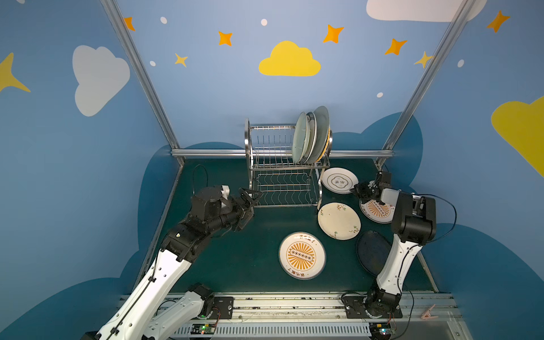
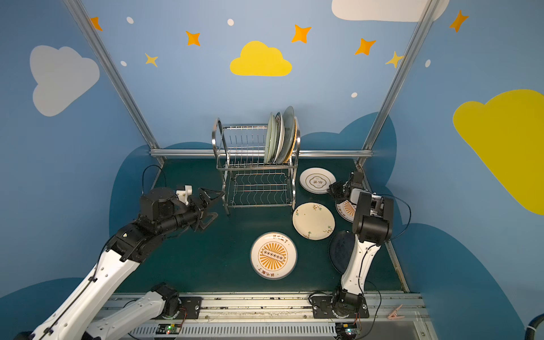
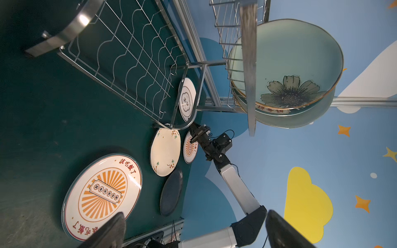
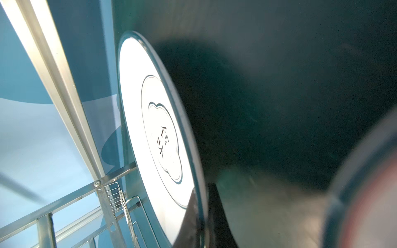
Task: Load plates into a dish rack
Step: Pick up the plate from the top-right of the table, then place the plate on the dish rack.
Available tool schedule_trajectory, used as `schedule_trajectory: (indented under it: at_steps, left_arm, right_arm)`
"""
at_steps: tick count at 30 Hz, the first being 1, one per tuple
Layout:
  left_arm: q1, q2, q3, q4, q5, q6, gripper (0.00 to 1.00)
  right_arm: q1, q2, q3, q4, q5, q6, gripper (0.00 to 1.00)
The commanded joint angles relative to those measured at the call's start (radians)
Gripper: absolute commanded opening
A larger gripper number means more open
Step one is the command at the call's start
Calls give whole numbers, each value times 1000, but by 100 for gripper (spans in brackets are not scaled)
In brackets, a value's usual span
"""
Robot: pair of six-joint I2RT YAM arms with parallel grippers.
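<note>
The shiny two-tier steel wire dish rack (image 1: 249, 147) stands at the centre of both top views, against the back rail. A tight row of upright plates (image 1: 310, 135) is slotted into the right end of its upper tier. The left wrist view shows the front one, a pale green flower-printed plate (image 3: 290, 64).

Just right of the rack, on the dark green table (image 1: 223, 259), is a round white plate with a dark cloud-shaped emblem (image 1: 339, 180). The right gripper (image 1: 359, 190) is clamped on its rim, and the right wrist view shows that edge pinched between two dark fingers (image 4: 191, 216).

Lower in frame lie:
- a cream sprigged plate (image 1: 339, 220);
- an orange-sunburst white plate (image 1: 378, 210), partly under the right arm;
- a dark navy plate (image 1: 372, 256);
- a second sunburst plate (image 1: 302, 255) at lower centre.

Left of the rack's lower tier, the left gripper (image 1: 248, 207) hangs with its jaws spread wide, holding nothing.
</note>
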Motion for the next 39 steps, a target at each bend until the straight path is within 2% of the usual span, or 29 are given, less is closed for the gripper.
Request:
schedule_trajectory:
  at_steps: [1,13,21,24,31,36,39]
  left_arm:
    - [28,-16,-43,3,18,45,100]
    - [93,-101,-240,57,62,117,100]
    - [94,-173,-262,-4,20,315,100]
    - [92,-205,-286,16,38,365,100]
    - [93,-238,-317,28,-18,386,100]
    - [91,-211,-336,94,23,369,100]
    - [81,-194,-355,169,71,361,100]
  right_arm:
    - [-20,-106,-55,-58,38,7,0]
    - [-60,-433,-164,-203,48,-40,0]
    - [-76,-693,-248,-360,91,-45,0]
    - [-83,-816,-280,-441,114,-40,0]
    - [-87,-1077,-386,-491,78,-85,0]
    - [-81,-1222,-401,-575,61,-128,0]
    - [-65,-1260,-391,-639,32,-142,0]
